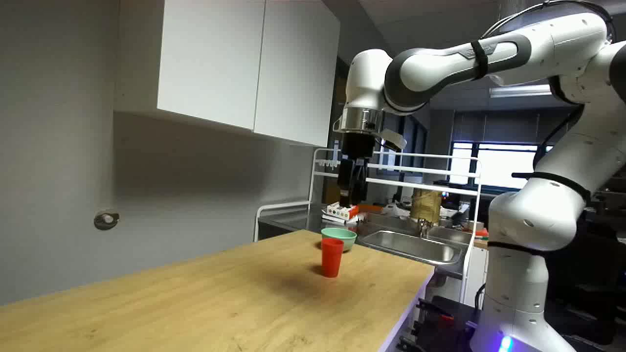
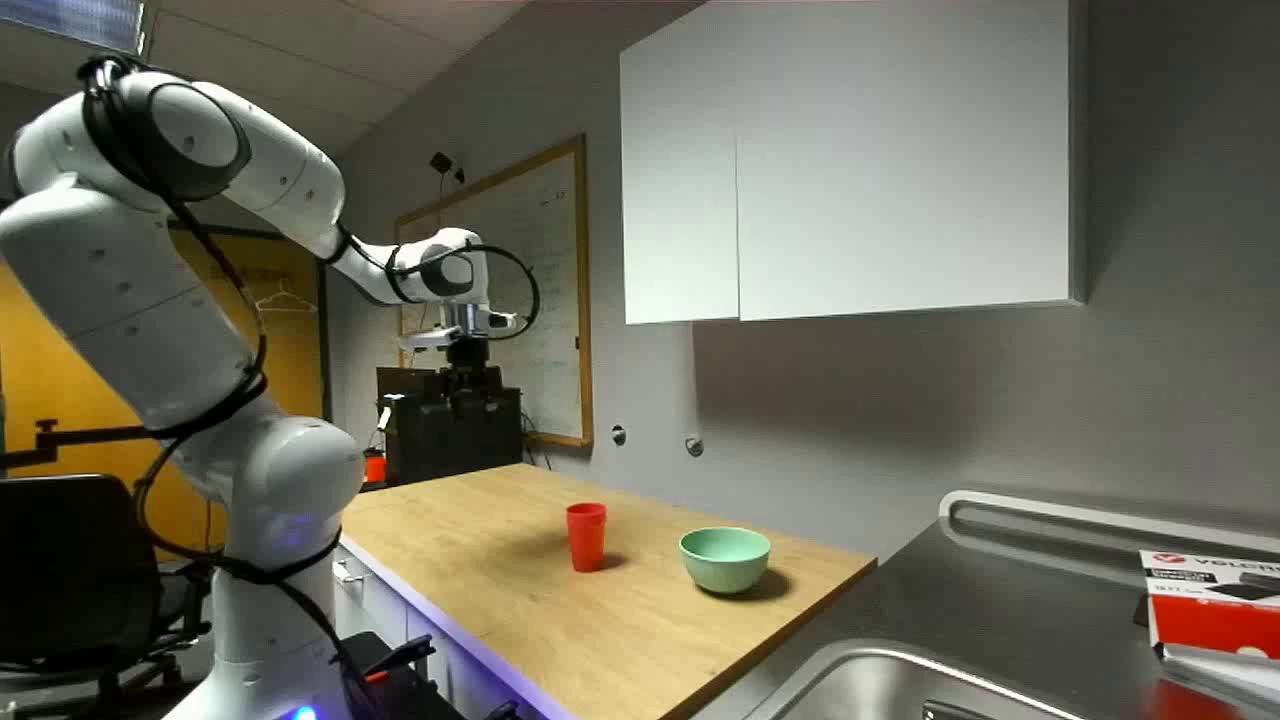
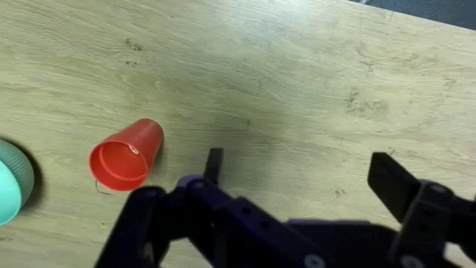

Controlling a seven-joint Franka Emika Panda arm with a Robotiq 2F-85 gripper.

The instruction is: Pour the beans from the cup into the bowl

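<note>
Tall round red cup [image 2: 586, 540], round green bowl [image 2: 725, 570], both upright.
Bowl at cup's three o'clock, in an exterior view.

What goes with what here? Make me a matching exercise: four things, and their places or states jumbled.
1. Plain red tapered cup
2. Round green bowl
3. Black robot jaws
4. White boxy cupboard

A. High on the grey wall
B. On the tan woodgrain tabletop, wider than tall
C. Spread apart above the tabletop
D. Upright on the tabletop, taller than wide

Pairs: 1-D; 2-B; 3-C; 4-A
</note>
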